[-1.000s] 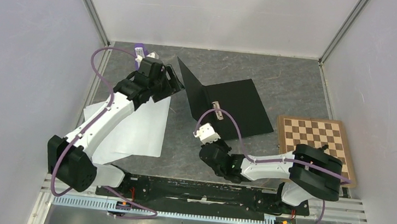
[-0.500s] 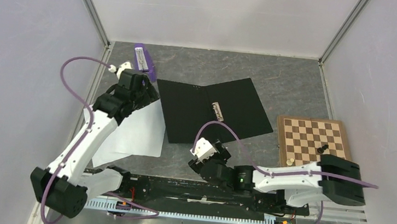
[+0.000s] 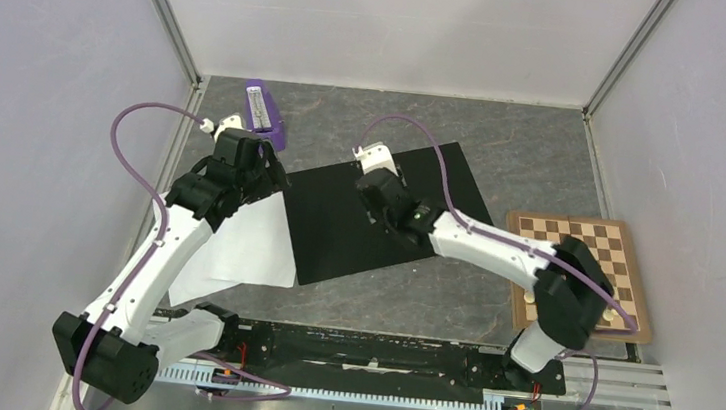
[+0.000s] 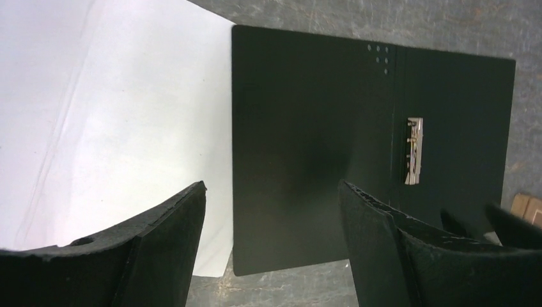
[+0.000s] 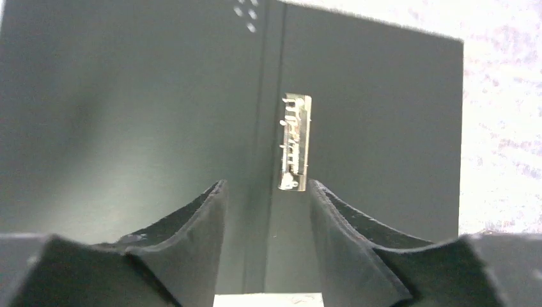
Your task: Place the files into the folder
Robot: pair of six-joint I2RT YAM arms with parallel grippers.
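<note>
The right arm [image 3: 481,242] now reaches over the flattened folder [image 3: 336,233].

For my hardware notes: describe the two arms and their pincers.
The left arm and right arm have white shells with black joints. A purple cable loops along each. The right arm shows a small green light. The left pincer and right pincer each have two dark wedge-shaped fingers.
</note>
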